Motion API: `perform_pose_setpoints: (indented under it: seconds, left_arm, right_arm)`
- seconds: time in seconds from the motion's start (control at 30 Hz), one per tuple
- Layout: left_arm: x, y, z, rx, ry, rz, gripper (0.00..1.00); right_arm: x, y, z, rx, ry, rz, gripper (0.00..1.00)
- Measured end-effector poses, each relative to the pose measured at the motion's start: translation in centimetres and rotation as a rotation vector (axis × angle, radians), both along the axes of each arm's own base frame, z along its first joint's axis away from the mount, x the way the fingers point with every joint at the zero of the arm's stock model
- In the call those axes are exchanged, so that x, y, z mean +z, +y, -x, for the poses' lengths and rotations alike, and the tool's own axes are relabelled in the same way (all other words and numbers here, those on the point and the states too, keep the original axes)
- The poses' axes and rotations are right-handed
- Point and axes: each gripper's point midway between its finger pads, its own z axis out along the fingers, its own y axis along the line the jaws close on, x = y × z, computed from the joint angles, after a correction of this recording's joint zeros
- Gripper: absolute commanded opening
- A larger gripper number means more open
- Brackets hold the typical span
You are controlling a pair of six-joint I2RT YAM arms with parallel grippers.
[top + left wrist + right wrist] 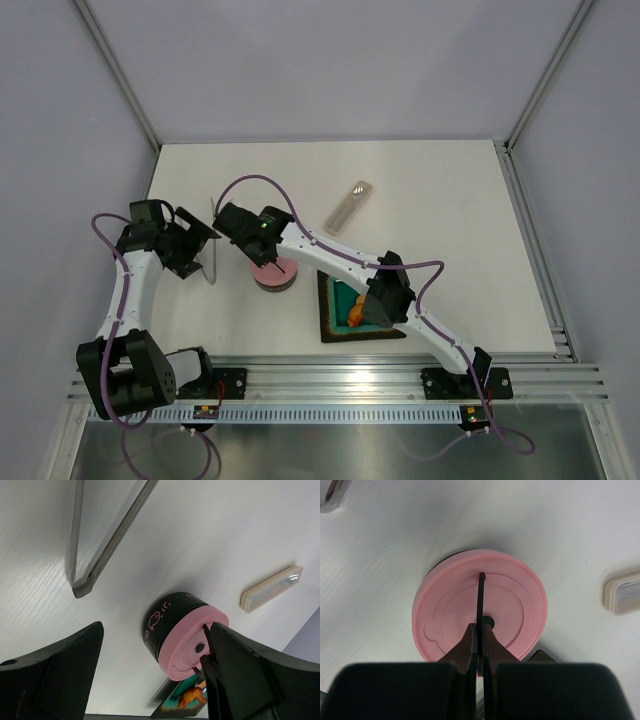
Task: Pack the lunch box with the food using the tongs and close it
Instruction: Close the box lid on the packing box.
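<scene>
The lunch box (pixel 162 617) is a small round dark tin with pink drawings, standing mid-table with its pink lid (pixel 450 605) on top. My right gripper (pixel 480 632) hangs straight above it, shut on the lid's thin black handle (pixel 481 595). From above, the right gripper (pixel 262 240) covers only part of the lid (pixel 280 270). The tongs (pixel 107 540) lie flat on the table left of the box. My left gripper (pixel 200 250) is open beside the tongs (pixel 212 255), holding nothing. An orange piece of food (pixel 356 316) lies on the teal plate (pixel 340 295).
A flat beige oblong case (pixel 348 205) lies behind and to the right of the box, also visible as the case (pixel 621 593) in the right wrist view. The teal plate (pixel 172 707) sits just right of the box, under the right forearm. Grey walls enclose the table.
</scene>
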Motion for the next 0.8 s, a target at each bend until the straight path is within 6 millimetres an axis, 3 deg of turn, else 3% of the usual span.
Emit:
perform_pose_setpoints:
  seconds: [0.13,0.3,0.4,0.63,0.8]
  left_arm:
    - [0.0,0.0,0.0,0.0,0.0,0.0,0.92]
    - [0.0,0.0,0.0,0.0,0.0,0.0,0.92]
    - [0.1,0.0,0.1,0.0,-0.003,-0.001,0.92]
    - [0.8,0.1,0.3,-0.006,-0.032,-0.02,0.92]
    - [0.9,0.1,0.7,-0.007,-0.027,-0.03,0.92]
  right_arm:
    - [-0.1,0.1,0.0,0.002,-0.001,0.0,0.08]
    - [-0.7,0.5,0.3,0.009,0.003,-0.007,0.3]
    - [-1.6,0.2,0.6,0.012,0.016,0.012,0.37]
    - [-0.7,0.9,0.8,0.017,0.019,-0.039,0.48]
    - [1.8,0.5,0.9,0.006,-0.002,-0.094,0.59]
